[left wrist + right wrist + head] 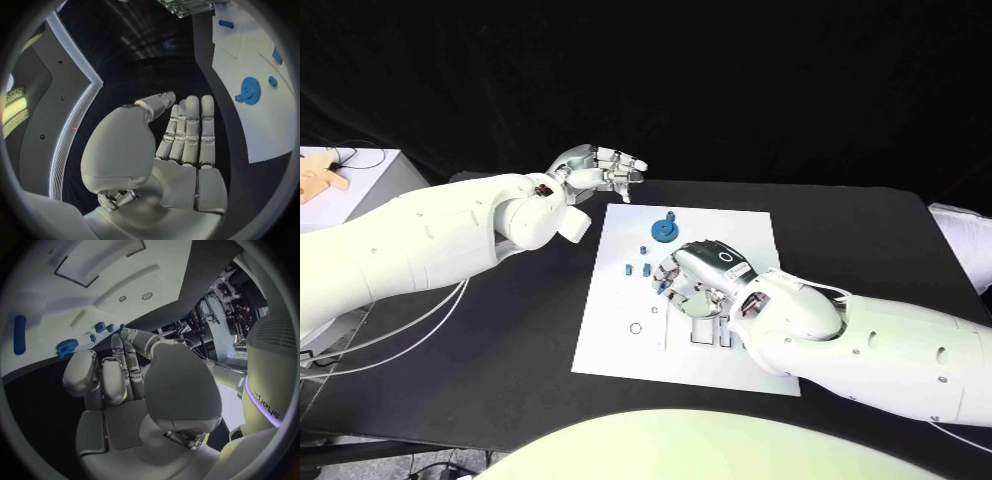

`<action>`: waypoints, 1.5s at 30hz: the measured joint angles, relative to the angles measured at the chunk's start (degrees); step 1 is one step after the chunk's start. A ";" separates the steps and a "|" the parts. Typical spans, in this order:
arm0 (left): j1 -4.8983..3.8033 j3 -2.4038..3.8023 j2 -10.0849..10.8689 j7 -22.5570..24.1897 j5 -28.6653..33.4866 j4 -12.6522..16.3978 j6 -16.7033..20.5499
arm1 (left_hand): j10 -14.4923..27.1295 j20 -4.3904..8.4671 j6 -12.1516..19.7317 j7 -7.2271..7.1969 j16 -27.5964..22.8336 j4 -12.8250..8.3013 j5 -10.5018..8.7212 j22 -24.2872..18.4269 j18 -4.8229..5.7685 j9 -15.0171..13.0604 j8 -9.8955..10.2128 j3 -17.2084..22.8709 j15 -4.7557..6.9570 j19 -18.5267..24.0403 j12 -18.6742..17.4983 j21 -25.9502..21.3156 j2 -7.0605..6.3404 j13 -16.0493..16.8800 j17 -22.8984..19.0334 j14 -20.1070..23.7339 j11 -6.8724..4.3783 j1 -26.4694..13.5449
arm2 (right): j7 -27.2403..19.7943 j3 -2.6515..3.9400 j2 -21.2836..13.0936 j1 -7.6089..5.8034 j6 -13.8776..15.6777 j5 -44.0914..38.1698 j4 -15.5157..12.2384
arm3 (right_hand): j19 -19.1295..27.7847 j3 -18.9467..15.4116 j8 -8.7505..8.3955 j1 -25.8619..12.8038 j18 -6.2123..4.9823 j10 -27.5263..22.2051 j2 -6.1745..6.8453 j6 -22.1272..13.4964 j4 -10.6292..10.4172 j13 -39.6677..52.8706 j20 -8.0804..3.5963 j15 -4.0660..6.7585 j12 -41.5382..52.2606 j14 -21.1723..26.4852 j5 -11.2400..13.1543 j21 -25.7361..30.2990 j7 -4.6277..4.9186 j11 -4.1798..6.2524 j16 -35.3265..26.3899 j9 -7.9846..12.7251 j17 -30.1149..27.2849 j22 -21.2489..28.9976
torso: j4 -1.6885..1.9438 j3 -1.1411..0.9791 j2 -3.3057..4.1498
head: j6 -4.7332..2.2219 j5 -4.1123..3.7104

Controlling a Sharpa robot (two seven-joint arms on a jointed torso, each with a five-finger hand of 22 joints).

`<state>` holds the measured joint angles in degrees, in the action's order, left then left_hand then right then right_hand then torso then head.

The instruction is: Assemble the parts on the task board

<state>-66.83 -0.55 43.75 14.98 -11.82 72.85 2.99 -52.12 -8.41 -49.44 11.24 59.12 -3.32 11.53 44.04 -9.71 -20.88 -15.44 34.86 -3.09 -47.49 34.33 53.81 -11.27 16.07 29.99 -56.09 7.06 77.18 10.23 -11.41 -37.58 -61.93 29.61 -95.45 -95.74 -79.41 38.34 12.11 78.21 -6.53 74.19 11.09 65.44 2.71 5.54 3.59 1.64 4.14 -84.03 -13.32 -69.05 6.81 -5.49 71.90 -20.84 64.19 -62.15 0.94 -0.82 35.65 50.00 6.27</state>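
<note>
Hovering low over the middle of the task board (pixel 733 225), the right hand (pixel 700 272) hangs palm down, its fingers (pixel 119 377) curled in and nearly closed. Just beyond those fingertips, toward the far end of the white plate, lies the blue gear (pixel 666 232), with a small blue knob (pixel 672 216) a little farther out. Beside the right hand, on its side toward the left arm, a row of small blue pegs (pixel 638 267) sits on the plate, and a further blue piece (pixel 658 290) is held in the fingertips. The right wrist view shows the gear (pixel 66 346) and pegs (pixel 100 327) just past the fingertips, and a long blue bar (pixel 19 335) well off to one side.

The left hand (pixel 600 172) is raised off the table (pixel 516 330) beyond the board's far corner, well apart from every part. In the left wrist view its fingers (pixel 189 131) stand straight and pressed together, the thumb set slightly aside, holding nothing. The gear (pixel 250 90) appears there on the plate, off to the side of those fingertips, with a small blue piece (pixel 272 81) next to it.

Nearer the robot, partly under the right wrist, the board carries pale rectangular recesses (pixel 708 333) and a small ring outline (pixel 636 328).
</note>
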 measured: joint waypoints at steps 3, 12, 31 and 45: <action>0.00 0.00 -0.39 0.07 0.05 -0.41 -0.02 | 0.00 0.00 0.00 0.00 0.00 0.00 0.00 -0.02 0.00 0.00 0.00 0.00 0.00 0.00 0.00 0.00 0.05 0.00 0.00 0.00 0.00 -0.05 | 0.00 -0.06 0.58 0.47 -0.39 -0.34 0.42 | 0.00 0.00 0.00 0.00 -0.01 0.00 0.00 0.00 0.00 0.39 0.00 0.00 0.00 0.00 0.00 0.00 0.00 0.00 0.00 -0.02 -0.02 0.00 | 0.03 0.06 -0.05 | 0.00 0.92; 0.00 0.00 -0.77 0.18 0.16 -0.72 -0.08 | 0.13 0.00 0.00 0.00 0.00 0.00 0.00 -0.05 0.00 0.00 0.00 0.00 0.00 0.00 0.00 0.00 0.05 -0.04 0.00 0.00 0.13 -0.05 | 0.36 -0.34 1.34 1.36 -1.84 -1.79 1.27 | 0.00 0.00 -0.01 0.00 -0.03 0.00 0.01 -0.01 0.00 0.43 0.00 0.13 0.00 0.13 0.02 0.00 -0.01 0.00 0.00 -0.01 -0.02 0.00 | -0.04 0.09 -0.05 | 0.00 2.93; -0.02 0.00 -0.32 0.12 0.28 -0.48 -0.38 | 0.21 -0.20 0.00 0.00 -0.22 0.16 0.00 -0.17 0.00 0.04 0.00 -0.16 0.00 0.20 0.24 -0.23 0.05 -0.06 -0.05 0.00 0.21 -0.05 | 3.17 -0.48 2.13 2.06 -2.39 -6.54 2.08 | 0.00 -0.01 -0.21 -0.11 -0.05 0.15 -0.10 -0.22 0.00 0.44 0.00 0.13 0.00 0.13 0.03 0.00 -0.22 0.14 0.00 -0.09 -0.01 -0.21 | -0.04 -0.03 0.04 | 0.00 3.72; -0.02 0.00 -0.27 0.05 0.31 -0.46 -0.61 | 0.21 -0.20 -0.01 0.00 -0.22 0.16 0.00 -0.16 0.00 0.04 0.00 -0.16 0.00 0.20 0.24 -0.22 0.05 -0.11 -0.10 0.00 0.21 -0.05 | 3.77 -0.52 2.73 2.45 -2.87 -7.26 2.41 | 0.00 -0.01 0.01 -0.12 -0.05 0.42 -0.10 -0.08 0.00 0.43 0.00 0.12 -0.01 0.11 0.05 0.00 -0.08 0.42 -0.01 -0.07 -0.01 -0.20 | -0.01 -0.04 0.03 | 0.00 4.00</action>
<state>-66.84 -0.55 43.48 15.03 -11.51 72.39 2.38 -51.92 -8.61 -49.45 11.23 58.91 -3.16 11.53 43.88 -9.71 -20.84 -15.44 34.70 -3.09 -47.29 34.57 53.59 -11.22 15.96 29.90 -56.09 7.27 77.13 14.00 -11.93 -34.86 -59.48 26.74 -102.71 -93.33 -79.41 38.33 12.12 78.10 -6.59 74.61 10.99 65.37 2.71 5.97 3.60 1.75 4.13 -83.92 -13.27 -69.05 6.73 -5.08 71.89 -20.91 64.18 -62.36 0.93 -0.87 35.68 50.00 10.28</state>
